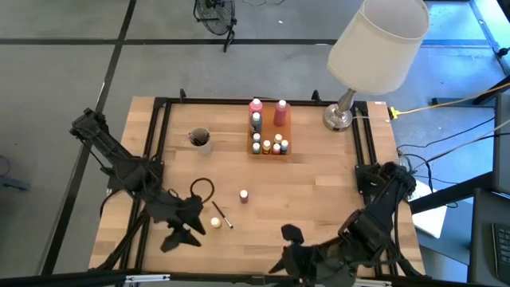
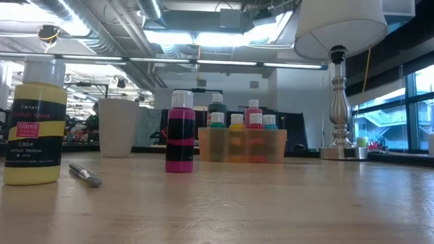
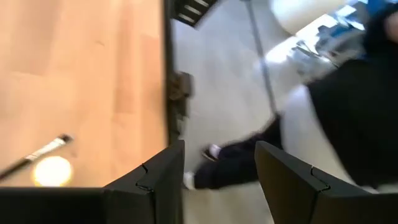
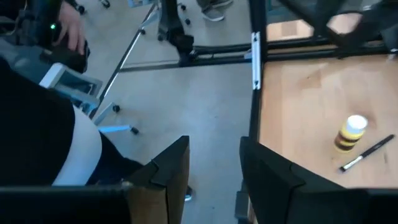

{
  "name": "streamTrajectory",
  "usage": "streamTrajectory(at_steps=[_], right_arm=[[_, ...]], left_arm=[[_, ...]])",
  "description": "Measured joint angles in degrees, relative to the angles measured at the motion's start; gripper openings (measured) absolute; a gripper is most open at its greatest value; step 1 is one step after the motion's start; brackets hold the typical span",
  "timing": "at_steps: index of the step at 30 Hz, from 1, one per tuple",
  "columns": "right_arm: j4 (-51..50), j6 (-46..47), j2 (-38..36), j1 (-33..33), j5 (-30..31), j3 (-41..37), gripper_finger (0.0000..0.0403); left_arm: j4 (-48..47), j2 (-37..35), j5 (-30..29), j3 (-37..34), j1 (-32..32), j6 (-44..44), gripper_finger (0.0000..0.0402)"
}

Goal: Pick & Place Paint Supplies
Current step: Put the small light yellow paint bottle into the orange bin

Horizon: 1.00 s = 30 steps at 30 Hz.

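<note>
Partly done, by the look of it: several bottles standing in the tray (image 1: 268, 131), while yellow bottle (image 1: 215, 224), brush (image 1: 222, 216) and pink bottle (image 1: 244, 195) lie loose mid-table, left gripper (image 1: 188, 229) and right gripper (image 1: 290, 249) both parted, empty, near the front edge.

Bright ceiling lights (image 2: 203, 34) glare in the low view; left wrist view is motion-blurred.
</note>
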Motion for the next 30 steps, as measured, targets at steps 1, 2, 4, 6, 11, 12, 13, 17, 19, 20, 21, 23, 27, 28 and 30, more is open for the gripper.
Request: streamTrajectory(at_steps=[1,2,4,6,11,12,13,17,19,20,21,23,27,28,30], right_arm=[[0.1,0.0,0.2,0.4,0.0,0.0,0.0144],[0.5,0.0,0.4,0.8,0.0,0.0,0.0144],[0.8,0.0,0.6,1.7,0.1,0.0,0.0144],[1.0,0.0,0.8,2.4,0.3,0.0,0.0144],[1.4,-0.3,2.0,3.8,0.5,0.0,0.0144],[1.4,-0.4,2.2,4.1,0.5,0.0,0.0144],[1.4,-0.5,2.4,4.2,0.5,0.0,0.0144],[1.7,-0.7,3.1,4.7,1.0,0.0,0.0144],[1.7,-0.7,3.1,4.7,1.8,0.0,0.0144],[1.9,-0.7,3.1,4.8,2.4,0.0,0.0144],[2.1,-0.7,3.1,4.9,3.2,0.0,0.0144],[2.2,-0.6,3.1,4.9,4.4,0.0,0.0144],[2.6,-0.6,3.1,4.9,5.1,0.0,0.0144],[2.6,-0.6,3.1,4.9,5.2,0.0,0.0144],[2.6,-0.6,3.1,4.9,6.3,0.0,0.0144]], left_arm=[[0.3,0.9,-2.4,0.0,-0.7,-0.1,0.0192],[1.0,1.9,-4.7,0.0,-1.6,0.7,0.0192],[2.6,3.4,-9.0,0.0,-3.7,4.7,0.0192],[5.0,4.5,-11.9,0.0,-4.8,7.1,0.0192],[9.6,6.3,-14.5,0.0,-4.8,5.2,0.0192],[9.8,6.5,-15.3,0.0,-4.8,4.0,0.0192],[10.1,6.9,-16.2,0.0,-4.8,3.3,0.0192],[10.5,7.8,-18.2,0.0,-4.7,1.6,0.0195],[10.0,8.5,-17.1,0.0,-4.3,-0.8,0.0204],[9.8,8.7,-16.1,0.0,-4.0,-1.9,0.0211],[9.4,8.9,-15.3,0.0,-3.8,-2.7,0.0219],[8.5,9.5,-15.0,0.0,-3.7,-3.5,0.0233],[10.9,10.4,-15.1,0.0,-3.8,-3.5,0.025],[12.1,10.5,-15.1,0.0,-3.9,-2.7,0.0252],[14.2,10.7,-15.3,0.0,-4.4,1.3,0.0253]])
